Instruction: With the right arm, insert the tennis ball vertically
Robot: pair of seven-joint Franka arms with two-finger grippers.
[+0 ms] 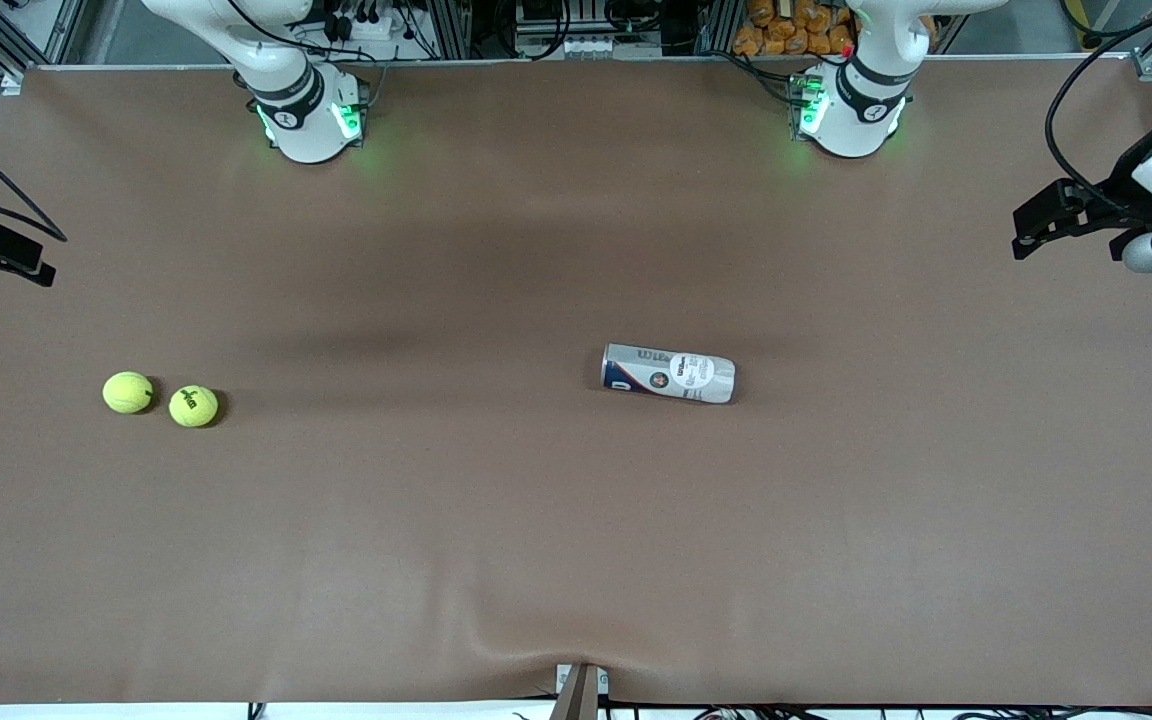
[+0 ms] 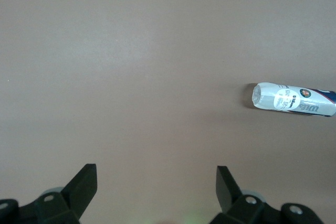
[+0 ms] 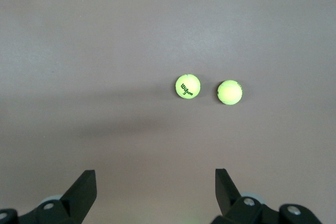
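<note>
Both robot arms are glossy white jointed shells with dark grey bands at the joints, their rounded bases (image 1: 311, 125) (image 1: 851, 120) glowing green and trailing black cables. Each matte black two-finger gripper (image 2: 156, 190) (image 3: 155, 191) has angular wedge-shaped fingers (image 2: 84, 184) (image 3: 83, 188) on mounts with small silver screws.

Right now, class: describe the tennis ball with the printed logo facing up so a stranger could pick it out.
On the brown table, look toward the right arm's end, where two yellow-green balls lie side by side. The logo ball lies closer to the can; its neighbour shows only a bit of dark print at its edge.
</note>
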